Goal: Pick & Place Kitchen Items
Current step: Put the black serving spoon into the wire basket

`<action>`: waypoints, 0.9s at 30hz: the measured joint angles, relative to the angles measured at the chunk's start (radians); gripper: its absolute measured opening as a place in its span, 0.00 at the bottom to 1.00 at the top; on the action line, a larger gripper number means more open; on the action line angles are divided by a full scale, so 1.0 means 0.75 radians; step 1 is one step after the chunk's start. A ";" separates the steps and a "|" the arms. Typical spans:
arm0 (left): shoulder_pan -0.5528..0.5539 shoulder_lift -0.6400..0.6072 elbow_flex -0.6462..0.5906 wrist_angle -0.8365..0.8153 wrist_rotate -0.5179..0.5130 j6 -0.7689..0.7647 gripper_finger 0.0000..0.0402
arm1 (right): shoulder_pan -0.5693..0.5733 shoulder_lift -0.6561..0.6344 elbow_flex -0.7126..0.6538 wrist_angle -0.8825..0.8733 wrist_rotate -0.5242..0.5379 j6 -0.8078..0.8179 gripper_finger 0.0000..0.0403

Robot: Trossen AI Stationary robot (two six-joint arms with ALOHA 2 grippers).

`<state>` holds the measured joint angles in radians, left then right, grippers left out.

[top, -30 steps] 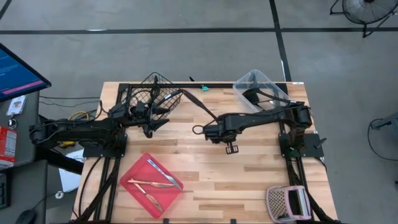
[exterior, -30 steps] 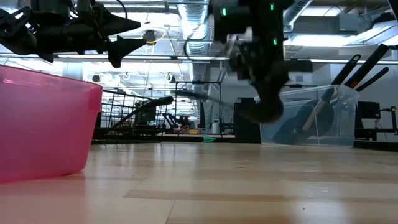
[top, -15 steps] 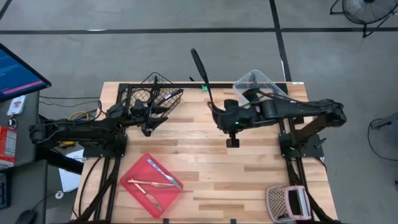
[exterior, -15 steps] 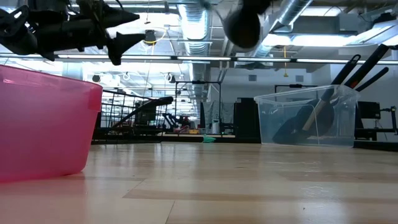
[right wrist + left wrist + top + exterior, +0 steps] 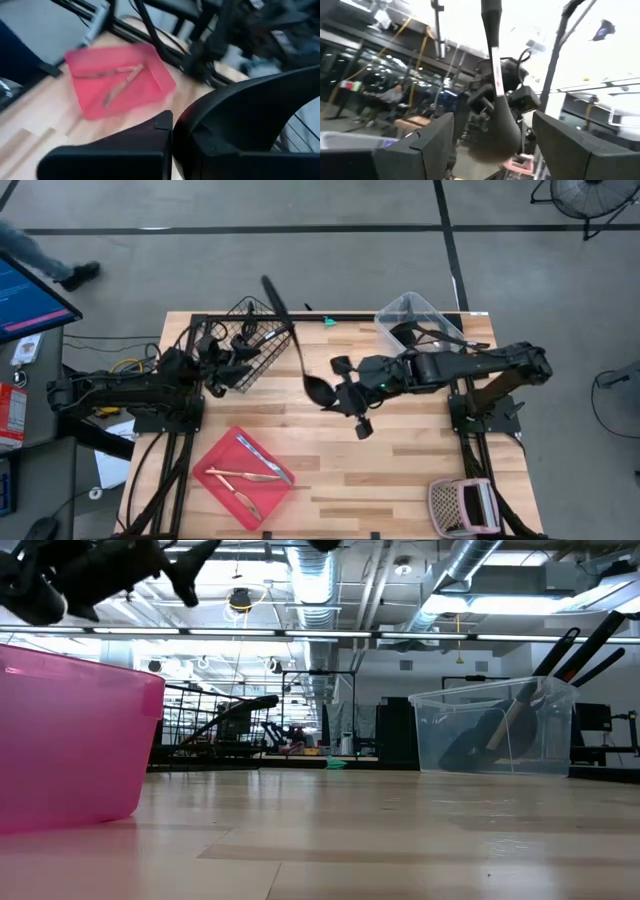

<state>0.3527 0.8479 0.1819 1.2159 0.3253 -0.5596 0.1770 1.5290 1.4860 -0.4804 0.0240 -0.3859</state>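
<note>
In the centre of the high view, the right gripper (image 5: pixel 340 392) is clamped shut on the bowl end of a long black plastic ladle (image 5: pixel 318 387), whose thin handle slants up toward the upper left of the frame, over the black wire basket (image 5: pixel 250 335). Gripping it at the bowl leaves the handle free, probably so the other arm can take it. The left gripper (image 5: pixel 228 365) hovers at the left of the frame beside the basket, fingers spread wide and holding nothing; its wrist view shows the ladle hanging between its two dark fingers (image 5: pixel 427 145), well beyond them. In the lower left lies a deep red plastic bin (image 5: pixel 215 480) with slim silver and copper-coloured cutlery (image 5: pixel 250 475) in it. At the upper right a clear plastic bin (image 5: pixel 420 315) holds more black utensils (image 5: pixel 560 655), seemingly the supply still to be sorted.
</note>
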 joint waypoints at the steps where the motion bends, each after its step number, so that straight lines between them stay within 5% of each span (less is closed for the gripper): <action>1: -0.001 0.001 0.016 -0.001 0.021 -0.004 0.64 | -0.004 0.012 0.000 0.029 -0.041 -0.007 0.03; 7: -0.043 0.036 0.152 -0.002 0.074 0.009 0.64 | -0.022 0.089 0.000 0.176 -0.203 -0.013 0.03; 27: -0.037 0.337 0.480 0.000 0.307 0.072 0.65 | 0.009 0.149 0.000 0.294 -0.246 0.003 0.04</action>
<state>0.3248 1.1006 0.5416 1.2161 0.5557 -0.5054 0.1841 1.6409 1.4860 -0.2599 -0.1604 -0.3840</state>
